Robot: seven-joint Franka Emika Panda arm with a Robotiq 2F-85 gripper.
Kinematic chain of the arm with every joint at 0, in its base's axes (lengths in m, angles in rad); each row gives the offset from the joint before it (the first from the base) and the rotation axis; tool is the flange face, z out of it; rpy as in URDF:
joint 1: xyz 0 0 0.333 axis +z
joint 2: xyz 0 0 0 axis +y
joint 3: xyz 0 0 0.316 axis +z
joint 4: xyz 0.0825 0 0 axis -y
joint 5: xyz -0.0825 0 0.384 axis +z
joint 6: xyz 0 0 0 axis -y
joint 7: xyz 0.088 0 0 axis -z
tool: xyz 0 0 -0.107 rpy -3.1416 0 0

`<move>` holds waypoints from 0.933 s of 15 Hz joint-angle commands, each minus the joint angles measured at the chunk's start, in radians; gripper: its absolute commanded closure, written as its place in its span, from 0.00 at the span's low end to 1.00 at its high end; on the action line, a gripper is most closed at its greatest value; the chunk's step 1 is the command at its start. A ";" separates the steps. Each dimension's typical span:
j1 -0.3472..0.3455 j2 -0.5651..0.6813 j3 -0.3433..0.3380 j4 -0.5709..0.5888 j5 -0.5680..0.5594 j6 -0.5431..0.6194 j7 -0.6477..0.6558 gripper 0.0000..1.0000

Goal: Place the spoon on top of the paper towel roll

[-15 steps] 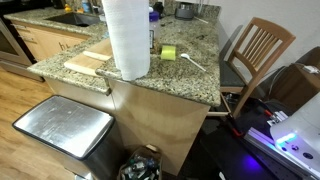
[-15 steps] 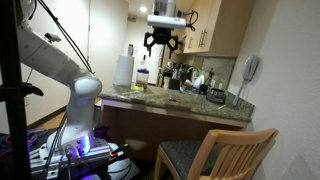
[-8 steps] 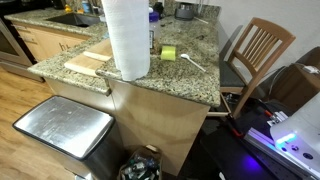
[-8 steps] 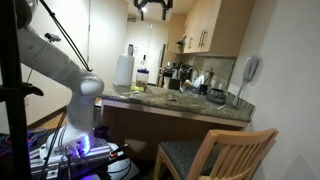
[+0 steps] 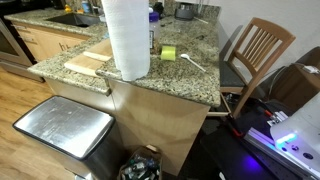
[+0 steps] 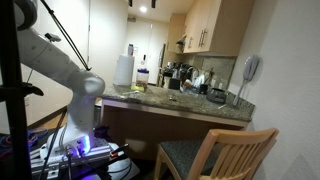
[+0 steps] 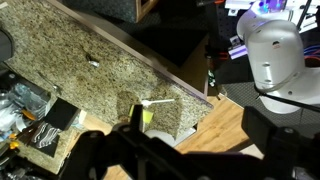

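The wrist view shows the fingers, and the second exterior view just their tips, wide apart; the spoon lies on the tabletop near the paper towel roll.

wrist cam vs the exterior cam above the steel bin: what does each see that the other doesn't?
Wrist only: the dark gripper, along the bottom edge, wide open.
Exterior only: tall white paper towel roll, flat pale wooden board, steel-lidded bin, slatted wooden chair back. I can't make out the roll in the wrist view.
Both: speckled granite counter, slender white spoon lying on it, short yellow-green cylinder beside the spoon.
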State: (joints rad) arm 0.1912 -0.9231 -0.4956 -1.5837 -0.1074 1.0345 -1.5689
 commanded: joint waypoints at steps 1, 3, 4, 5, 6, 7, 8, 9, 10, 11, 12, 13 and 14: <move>0.002 -0.037 0.048 -0.172 0.017 -0.003 -0.017 0.00; 0.001 -0.081 0.115 -0.278 0.045 0.004 -0.021 0.00; 0.011 -0.094 0.145 -0.329 0.074 0.005 -0.018 0.00; 0.016 -0.109 0.186 -0.382 0.088 0.007 -0.021 0.00; 0.025 -0.124 0.226 -0.437 0.105 0.017 -0.025 0.00; 0.035 -0.139 0.272 -0.494 0.104 0.034 -0.033 0.00; 0.048 -0.146 0.316 -0.541 0.106 0.042 -0.034 0.00; 0.064 -0.160 0.364 -0.595 0.097 0.061 -0.035 0.00; 0.072 -0.175 0.401 -0.609 0.087 0.073 -0.023 0.00; 0.065 -0.124 0.353 -0.530 0.098 0.026 -0.006 0.00; 0.076 -0.135 0.385 -0.563 0.096 0.039 -0.002 0.00; 0.080 -0.142 0.405 -0.580 0.095 0.045 0.001 0.00; 0.081 -0.149 0.410 -0.587 0.094 0.046 0.002 0.00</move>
State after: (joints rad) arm 0.2554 -1.0730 -0.0805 -2.1731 -0.0085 1.0823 -1.5801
